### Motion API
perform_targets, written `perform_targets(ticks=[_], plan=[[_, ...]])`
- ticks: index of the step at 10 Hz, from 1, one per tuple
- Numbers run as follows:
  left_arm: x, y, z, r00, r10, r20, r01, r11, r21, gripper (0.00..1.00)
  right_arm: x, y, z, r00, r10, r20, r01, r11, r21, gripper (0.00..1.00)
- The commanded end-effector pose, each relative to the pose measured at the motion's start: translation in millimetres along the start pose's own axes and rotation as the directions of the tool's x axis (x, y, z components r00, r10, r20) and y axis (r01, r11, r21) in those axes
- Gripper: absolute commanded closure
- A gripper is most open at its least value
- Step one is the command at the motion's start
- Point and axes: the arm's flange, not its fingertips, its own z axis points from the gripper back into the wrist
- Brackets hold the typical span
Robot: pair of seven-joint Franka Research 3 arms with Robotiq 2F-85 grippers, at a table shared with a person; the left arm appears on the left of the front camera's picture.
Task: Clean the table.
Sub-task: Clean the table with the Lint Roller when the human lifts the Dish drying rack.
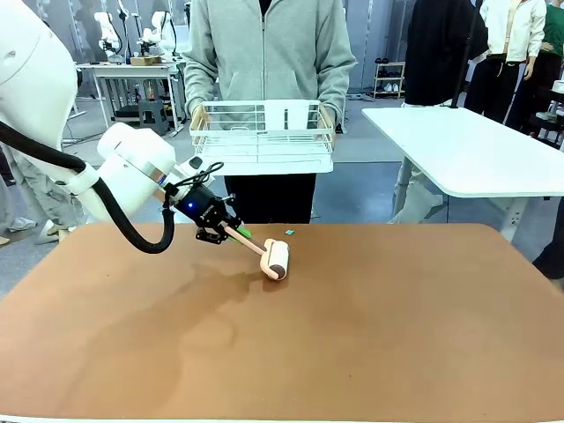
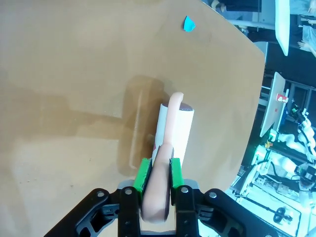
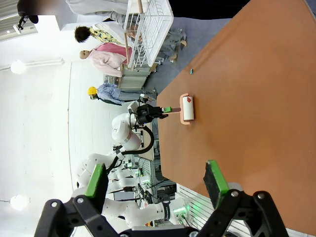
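Observation:
On the reddish-brown table (image 1: 370, 352) lies a lint roller (image 1: 276, 259) with a pale pink handle and a white roll. The roll rests on the tabletop near the far middle. My left gripper (image 1: 227, 233) is shut on the handle's end. In the left wrist view its green pads (image 2: 143, 174) press both sides of the handle, with the lint roller (image 2: 174, 129) stretching away from my left gripper (image 2: 159, 172). A small teal scrap (image 1: 289, 232) lies just beyond the roll. My right gripper (image 3: 156, 180) hangs open above the table (image 3: 266, 98), holding nothing, far from the roller (image 3: 187, 108).
A person in a grey hoodie stands at the far edge, holding a white wire basket (image 1: 262, 132) above it. A white-topped table (image 1: 476, 150) stands at the back right. The teal scrap (image 2: 188, 23) lies near the table's far rim.

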Motion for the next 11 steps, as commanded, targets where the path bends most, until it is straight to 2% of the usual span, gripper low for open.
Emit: perform_targets(ticks=[1,4,7,8,9,11], plan=[[-26,23,1,0.999,-0.046,-0.025,0.047,0.999,0.017,1.00,-4,2,0,1.000,0.009,0.003,-0.009,1.000,0.015,0.00],[-31,19,39,0.996,-0.080,0.045,0.082,0.996,-0.043,1.00,-4,2,0,1.000,0.009,0.003,-0.009,1.000,0.015,0.00],[-33,24,83,0.991,-0.117,0.062,0.124,0.985,-0.118,1.00,-4,2,0,1.000,0.009,0.003,-0.009,1.000,0.015,0.00],[-29,30,99,0.989,-0.130,0.076,0.138,0.983,-0.117,1.00,-4,2,0,1.000,0.009,0.003,-0.009,1.000,0.015,0.00],[-22,38,114,0.988,-0.086,0.127,0.101,0.988,-0.121,1.00,-4,2,0,1.000,0.009,0.003,-0.009,1.000,0.015,0.00],[-8,53,148,0.984,-0.111,0.137,0.128,0.984,-0.121,1.00,-4,2,0,1.000,0.009,0.003,-0.009,1.000,0.015,0.00]])
